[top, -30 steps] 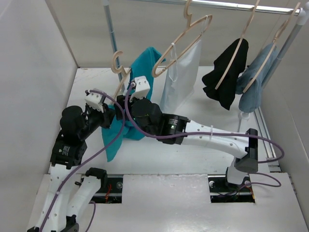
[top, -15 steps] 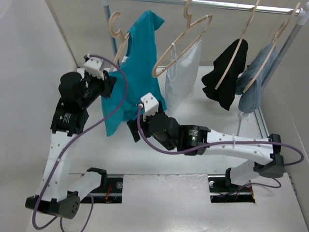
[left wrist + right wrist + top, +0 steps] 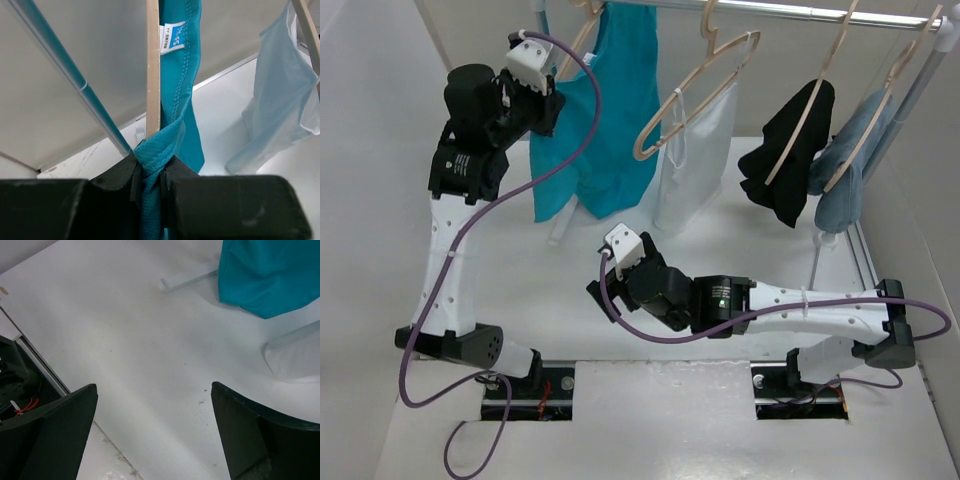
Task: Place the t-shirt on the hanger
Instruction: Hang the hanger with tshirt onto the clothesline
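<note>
When viewed from above, hangs high at 11 o'clock, long axis 12-to-6: t-shirt [image 3: 615, 120] draped on hanger [image 3: 588, 20], nipped at its edge by left gripper [image 3: 550, 108], far nearer than right gripper [image 3: 600, 285], low over the table [image 3: 550, 310] toward 6.

From the left wrist: fingers [image 3: 112, 177] pressed onto a teal twist, hanger arm [image 3: 152, 75] rising to 12 just beside it.

From the right wrist: spread wide, holding nothing, teal hem [image 3: 270, 275] at 1 o'clock.

The right pincer [image 3: 153, 390] hangs over the white worktop [image 3: 115, 330], its 2 dark fingers [image 3: 55, 430] spread wide apart. The teal t-shirt [image 3: 270, 275] hem shows at upper right, beside a white bar [image 3: 187, 277].
</note>
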Motion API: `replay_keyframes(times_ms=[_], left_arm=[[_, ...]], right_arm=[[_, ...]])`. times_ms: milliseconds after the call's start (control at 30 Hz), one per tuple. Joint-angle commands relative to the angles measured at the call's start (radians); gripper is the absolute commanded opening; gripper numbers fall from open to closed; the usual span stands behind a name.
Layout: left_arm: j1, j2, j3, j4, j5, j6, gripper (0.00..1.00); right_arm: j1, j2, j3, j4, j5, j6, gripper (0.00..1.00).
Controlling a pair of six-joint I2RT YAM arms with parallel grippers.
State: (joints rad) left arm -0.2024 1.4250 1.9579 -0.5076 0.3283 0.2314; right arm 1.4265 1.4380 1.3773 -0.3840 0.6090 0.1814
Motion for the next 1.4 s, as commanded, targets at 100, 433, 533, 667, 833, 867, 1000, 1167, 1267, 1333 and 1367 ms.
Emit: replay_keyframes(times_ms=[100,433,533,667,833,867,1000,1167,1267,1333,1367], left_arm=[[-0.019,0.124,0.200,-0.080,0.006,0.029,0.00],[-0.095,0.236,0.265,-0.098,-0.146,0.020,0.00],[-0.095,0.227,0.248,-0.080,-0.146,0.002,0.00],[-0.095,0.184,0.174,-0.058,-0.159,-0.023,0.00],[-0.104,0.097,0.184,-0.031,-0.152,-0.043,0.17],[-0.104,0.078,0.162,-0.002,-0.152,-0.043,0.19],[-0.138,0.089,0.194,0.025,-0.173,-0.041,0.33],[-0.150,0.183,0.338,-0.045,-0.150,-0.052,0.37],[-0.150,0.193,0.329,-0.045,-0.129,-0.064,0.37],[-0.150,0.167,0.319,-0.045,-0.120,-0.075,0.46],[-0.150,0.152,0.303,-0.033,-0.129,-0.075,0.49]], right_arm=[[0.000,0.018,0.062,-0.024,0.035,-0.068,0.99],[0.000,0.018,0.063,-0.049,0.066,-0.068,0.99],[0.000,0.009,0.052,-0.049,0.066,-0.059,0.99],[0.000,-0.022,0.017,-0.049,0.066,-0.048,0.99],[0.000,-0.031,0.008,-0.049,0.066,-0.030,0.99],[0.000,-0.031,0.008,-0.049,0.066,-0.030,0.99],[0.000,-0.031,0.008,-0.049,0.066,-0.030,0.99],[0.000,-0.040,0.008,-0.058,0.077,-0.030,0.99],[0.000,-0.068,-0.001,-0.082,0.096,-0.007,0.99],[0.000,-0.085,-0.012,-0.095,0.097,0.006,0.99],[0.000,-0.096,-0.035,-0.095,0.097,0.006,0.99]])
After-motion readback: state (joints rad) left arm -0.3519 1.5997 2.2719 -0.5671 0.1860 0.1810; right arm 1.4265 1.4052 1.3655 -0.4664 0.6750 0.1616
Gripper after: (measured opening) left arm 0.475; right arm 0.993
